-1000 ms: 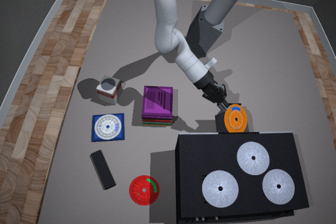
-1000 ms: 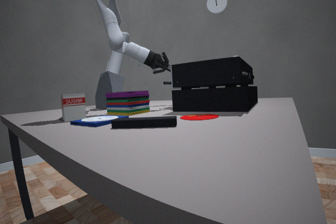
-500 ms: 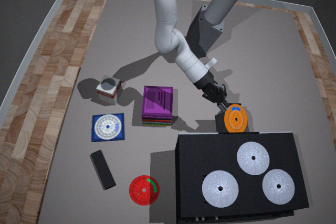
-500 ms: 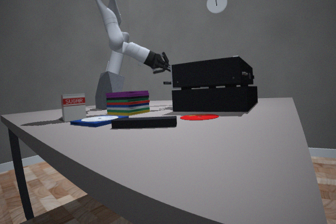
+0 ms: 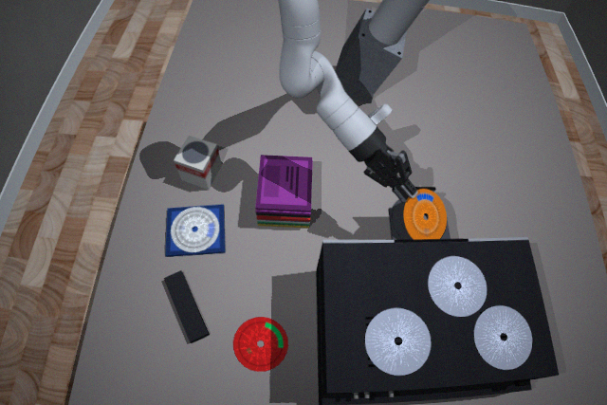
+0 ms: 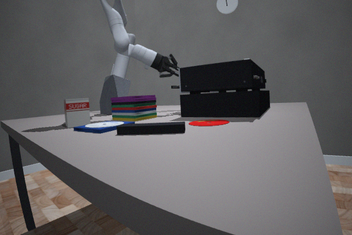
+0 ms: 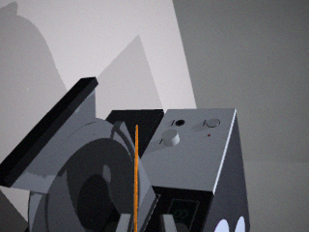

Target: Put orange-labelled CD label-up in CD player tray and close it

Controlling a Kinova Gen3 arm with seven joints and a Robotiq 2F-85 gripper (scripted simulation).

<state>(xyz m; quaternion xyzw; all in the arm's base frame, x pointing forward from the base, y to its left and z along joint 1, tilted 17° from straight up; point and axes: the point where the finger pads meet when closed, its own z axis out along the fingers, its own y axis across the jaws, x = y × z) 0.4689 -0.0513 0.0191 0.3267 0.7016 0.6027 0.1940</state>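
The orange-labelled CD (image 5: 425,229) (image 7: 136,179) is above the player's open tray (image 5: 397,226) (image 6: 175,86) (image 7: 50,161), label facing up in the top view. In the wrist view it is edge-on, tilted relative to the tray and not lying flat in the recess. My gripper (image 5: 411,193) (image 6: 179,71) (image 7: 146,223) is slightly open at the CD's rim. The rim stands between the fingertips, with a gap on both sides and nearer the left one. The black CD player (image 5: 342,292) (image 6: 215,78) (image 7: 193,150) stands level on another black unit. The exterior view does not show the CD.
Three silver discs lie on the player's top. A stack of cases (image 5: 284,182) (image 6: 133,107) stands left of the tray. Farther left are a sugar box (image 5: 195,170) (image 6: 77,113), a white disc on a blue case, and a black bar (image 5: 186,307). A red CD (image 5: 249,356) (image 6: 208,123) lies beside the player.
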